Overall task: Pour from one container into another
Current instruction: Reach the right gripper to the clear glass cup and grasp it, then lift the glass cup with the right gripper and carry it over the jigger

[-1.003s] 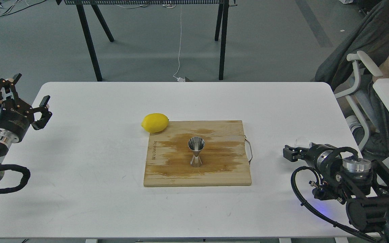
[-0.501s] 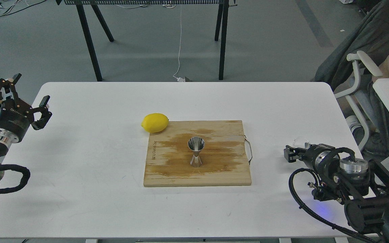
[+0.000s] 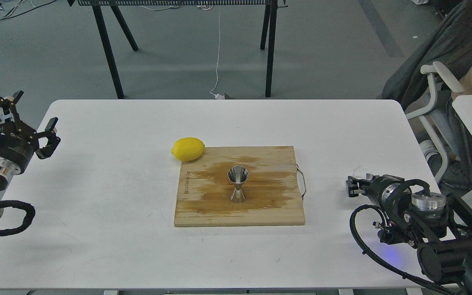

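The shiny steel hourglass jigger (image 3: 238, 184) stands upright in the middle of the wooden cutting board (image 3: 277, 209), on a wet brown stain. The clear glass cup (image 3: 361, 170) shows only as a faint rim at the table's right side, right against the far side of my right gripper (image 3: 352, 186). That gripper is dark and seen from the side, so its fingers cannot be told apart, nor whether they hold the cup. My left gripper (image 3: 35, 109) hangs open and empty over the table's far left edge, well away from the board.
A yellow lemon (image 3: 188, 148) lies at the board's back left corner. A wire handle (image 3: 302, 182) sticks out of the board's right side. A white table (image 3: 109, 229) bears it all. A chair (image 3: 441, 88) and a second table stand beyond the right edge.
My left gripper has drifted slightly left and down. My right arm has shifted a little left and down, with the glass rim staying at the gripper. Jigger, board and lemon have not moved.
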{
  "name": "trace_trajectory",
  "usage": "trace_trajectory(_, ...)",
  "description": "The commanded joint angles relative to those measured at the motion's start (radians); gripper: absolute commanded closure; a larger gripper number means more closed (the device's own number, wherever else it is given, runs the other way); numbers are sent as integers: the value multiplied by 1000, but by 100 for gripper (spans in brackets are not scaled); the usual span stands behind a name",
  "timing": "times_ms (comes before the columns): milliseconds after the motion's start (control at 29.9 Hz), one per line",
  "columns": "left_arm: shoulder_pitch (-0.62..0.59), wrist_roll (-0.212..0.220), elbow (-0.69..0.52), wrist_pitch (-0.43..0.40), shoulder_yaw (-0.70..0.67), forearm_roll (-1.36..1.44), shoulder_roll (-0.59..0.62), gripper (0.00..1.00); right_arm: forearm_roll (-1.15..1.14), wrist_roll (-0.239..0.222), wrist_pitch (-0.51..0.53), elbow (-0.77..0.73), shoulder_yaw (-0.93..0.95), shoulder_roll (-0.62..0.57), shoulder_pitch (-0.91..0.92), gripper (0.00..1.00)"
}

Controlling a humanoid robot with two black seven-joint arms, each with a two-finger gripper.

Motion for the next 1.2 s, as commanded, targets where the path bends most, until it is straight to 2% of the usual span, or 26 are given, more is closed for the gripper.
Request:
trace_trajectory(0, 0, 0, 0, 0, 0, 0, 0, 3, -1, 0, 0, 2, -1, 0, 0, 56)
trace_trajectory(134, 0, 0, 0, 0, 0, 0, -2, 3, -1, 1, 0, 18, -1, 0, -3, 58)
trace_trajectory(401, 0, 0, 14, 0, 3, 0, -14, 3, -9, 13, 0, 173, -18, -14, -5, 59)
trace_trajectory(602, -2, 0, 16, 0, 3, 0, -17, 3, -162, 16, 0, 379, -20, -23, 0, 62)
trace_trajectory(735, -2, 0, 16, 0, 3, 0, -17, 3, -260, 13, 0, 465, -32, -17, 8, 62)
trace_trajectory(1170, -2, 0, 31, 0, 3, 0, -18, 3, -622, 9, 0, 568, -397, -9, 198, 63)
